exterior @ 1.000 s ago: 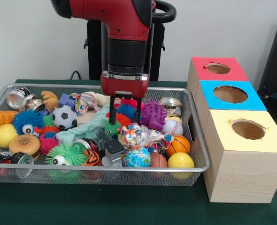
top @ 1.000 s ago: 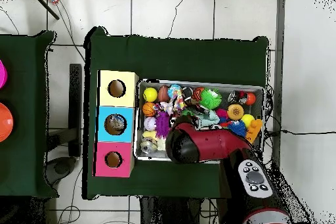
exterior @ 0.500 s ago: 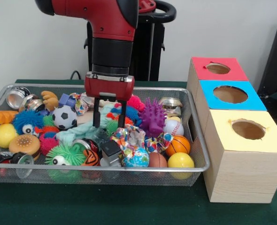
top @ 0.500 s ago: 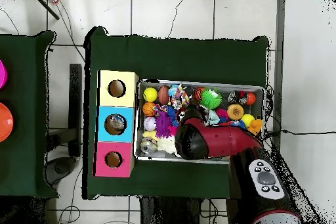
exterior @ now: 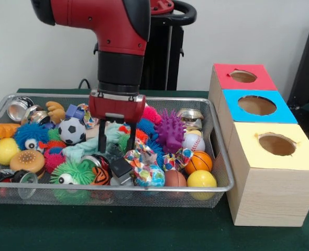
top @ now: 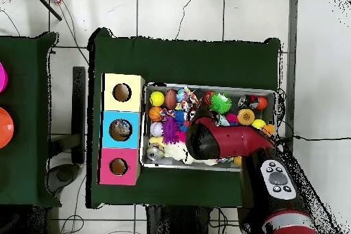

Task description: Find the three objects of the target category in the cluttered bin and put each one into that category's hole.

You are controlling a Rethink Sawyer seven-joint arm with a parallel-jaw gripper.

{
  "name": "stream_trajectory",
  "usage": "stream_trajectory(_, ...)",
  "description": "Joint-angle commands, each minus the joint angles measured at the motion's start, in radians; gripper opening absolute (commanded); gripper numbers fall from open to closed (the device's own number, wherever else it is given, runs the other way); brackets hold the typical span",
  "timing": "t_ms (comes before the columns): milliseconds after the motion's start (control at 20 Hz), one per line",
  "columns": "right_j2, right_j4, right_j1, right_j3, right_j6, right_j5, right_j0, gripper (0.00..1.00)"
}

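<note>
dark green tabletop (exterior: 144,230) holds a wire mesh bin (exterior: 223,157) packed with toys, with a wooden box (exterior: 269,193) just beside it topped by red (exterior: 242,76), blue (exterior: 257,105) and yellow (exterior: 276,145) holes. gripper (exterior: 116,137) sits low in the bin's middle, jaws wide open, tips down among a teal cloth (exterior: 86,146) and spiky toys; grip on anything can't be told, tips partly buried. soccer ball (exterior: 72,130) to its left in the front view, purple spiky ball (exterior: 171,129) to its right. basketball (exterior: 198,161), baseball (exterior: 193,141), yellow ball (exterior: 201,179) near the box end. target category unclear. overhead, the red arm (top: 226,142) covers the bin's (top: 212,87) centre.
</note>
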Motion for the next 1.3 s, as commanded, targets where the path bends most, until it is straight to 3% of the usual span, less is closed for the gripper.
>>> stream_trajectory(50,-0.030,-0.056,0.148,-0.146,-0.007,0.079,0.029,1.00)
stream_trajectory(300,-0.078,-0.013,0.203,-0.150,-0.020,0.254,0.046,1.00)
stream_trajectory(500,-0.074,0.036,0.243,-0.131,-0.028,0.403,0.020,1.00)
stream_trajectory(750,-0.033,0.086,0.213,-0.061,-0.066,0.570,-0.023,1.00)
stream_trajectory(1300,0.000,0.066,0.160,-0.025,-0.149,0.631,-0.061,1.00)
